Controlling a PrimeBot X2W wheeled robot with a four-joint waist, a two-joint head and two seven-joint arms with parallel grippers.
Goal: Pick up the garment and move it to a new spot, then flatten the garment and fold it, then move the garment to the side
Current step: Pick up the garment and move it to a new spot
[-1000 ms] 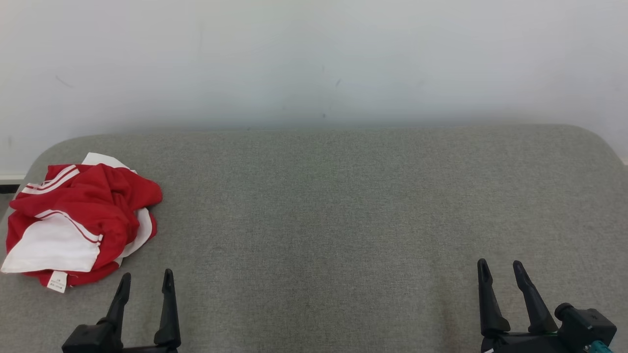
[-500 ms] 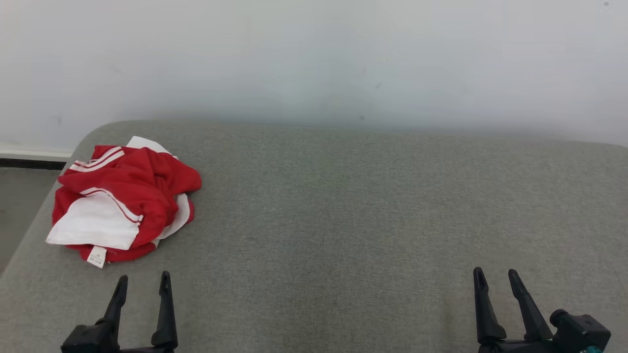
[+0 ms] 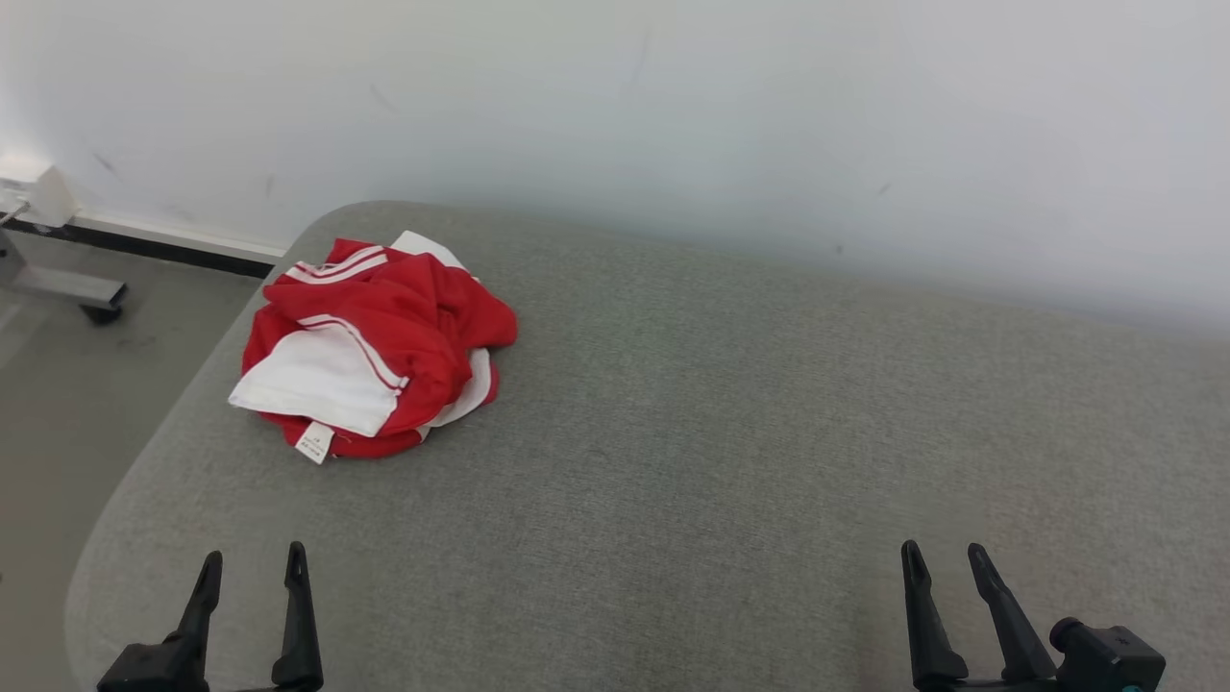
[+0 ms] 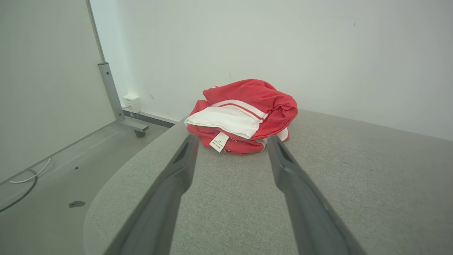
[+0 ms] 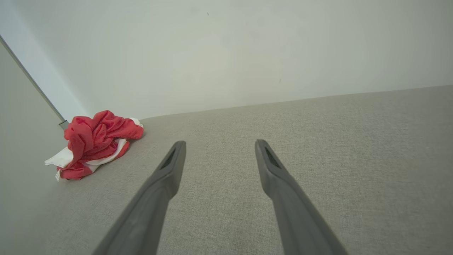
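Left gripper: fingers parted, nothing between them, held over the near-left corner of the grey padded surface. Right gripper: likewise parted and empty, over the near edge toward the right. Neither touches cloth.

Garment: red with white panels and stripes, crumpled in a heap at the far-left corner of the surface, close to its left edge. A white label hangs out on the near side. In the left wrist view the heap lies straight ahead of my left fingers, with bare upholstery between.

Progress, as I judge it: nothing done. The pick-up is not yet begun; relocating, flattening, folding and setting aside all remain. The left arm looks better placed for the first grasp.
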